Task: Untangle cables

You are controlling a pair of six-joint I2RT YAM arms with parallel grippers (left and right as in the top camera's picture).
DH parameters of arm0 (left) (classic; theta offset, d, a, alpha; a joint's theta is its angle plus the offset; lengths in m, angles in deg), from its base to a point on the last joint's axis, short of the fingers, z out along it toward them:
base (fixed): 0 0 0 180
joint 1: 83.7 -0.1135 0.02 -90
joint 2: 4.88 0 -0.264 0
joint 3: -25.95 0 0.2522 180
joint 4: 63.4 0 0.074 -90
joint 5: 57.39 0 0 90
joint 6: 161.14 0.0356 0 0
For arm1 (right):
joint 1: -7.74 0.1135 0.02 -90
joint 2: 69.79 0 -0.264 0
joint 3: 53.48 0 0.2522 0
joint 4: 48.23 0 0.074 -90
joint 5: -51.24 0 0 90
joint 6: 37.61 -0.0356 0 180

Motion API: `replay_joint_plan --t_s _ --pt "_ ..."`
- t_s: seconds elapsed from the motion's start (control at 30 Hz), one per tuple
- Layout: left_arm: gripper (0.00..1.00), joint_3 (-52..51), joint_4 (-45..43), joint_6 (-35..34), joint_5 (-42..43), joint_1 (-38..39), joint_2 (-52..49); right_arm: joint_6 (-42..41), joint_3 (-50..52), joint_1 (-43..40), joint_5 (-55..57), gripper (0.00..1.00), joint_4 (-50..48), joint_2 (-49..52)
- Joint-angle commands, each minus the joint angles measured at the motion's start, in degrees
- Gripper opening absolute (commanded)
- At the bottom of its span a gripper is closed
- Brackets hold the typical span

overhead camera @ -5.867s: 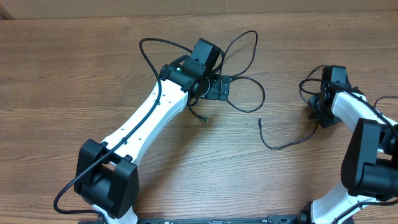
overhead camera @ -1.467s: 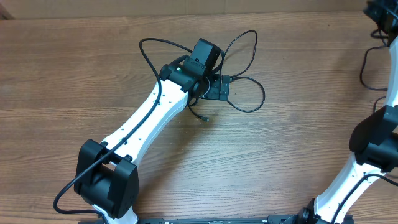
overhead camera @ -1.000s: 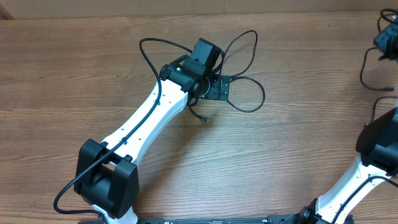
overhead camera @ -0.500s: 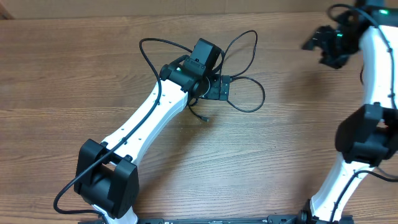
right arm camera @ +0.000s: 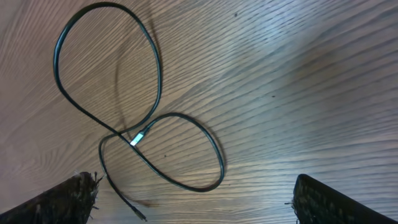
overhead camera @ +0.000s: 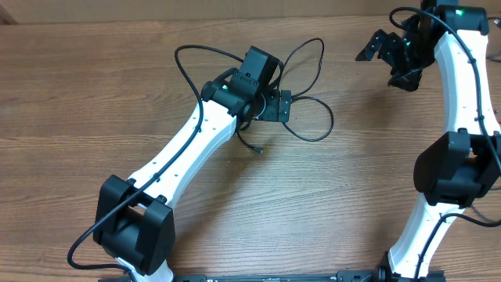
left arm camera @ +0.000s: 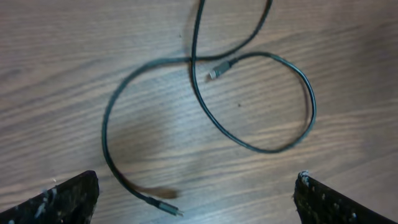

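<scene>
Left gripper and right gripper, jaws spread wide and empty, hover over a looped black cable lying ahead of their fingertips.

a brown wood-grain table with fine streaked lines, a paler tan strip along its far edge

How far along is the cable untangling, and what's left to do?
Done: one cable lies apart from the others, with no other cord tangled in it. In hand: nothing; the left gripper hovers open over it, the right gripper is open and empty off to the side. Left: the cable crosses over itself near its silvery plug, so those loops need pulling out.
</scene>
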Motion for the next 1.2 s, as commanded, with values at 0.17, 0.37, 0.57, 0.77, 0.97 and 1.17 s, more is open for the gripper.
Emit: replay_joint_plan --t_s 0.17,0.37,0.57,0.77,0.97,1.17 --pt "1.0 2.67 0.02 -1.79 -7.74 -7.76 0.85 -4.35 0.37 8.35 -0.5 1.0 -0.59 0.04" --pt "0.99 2.99 0.83 -4.92 -4.63 -17.92 1.88 -12.31 0.39 16.09 4.46 1.0 -4.26 2.43" --pt "1.0 2.99 2.05 -4.92 -0.17 -26.43 1.88 -24.28 0.39 23.91 15.54 1.0 -7.54 7.76" --pt "0.99 2.99 2.64 -4.92 4.09 -32.5 1.86 -35.01 0.39 30.38 24.92 1.0 -11.19 12.74" --pt "1.0 2.99 3.41 -4.9 4.63 -34.42 1.86 -52.52 0.39 33.18 28.65 1.0 -13.4 17.09" --pt "1.0 2.99 3.45 -4.9 4.63 -34.42 1.86 -55.17 0.39 34.03 35.71 1.0 -15.1 19.71"
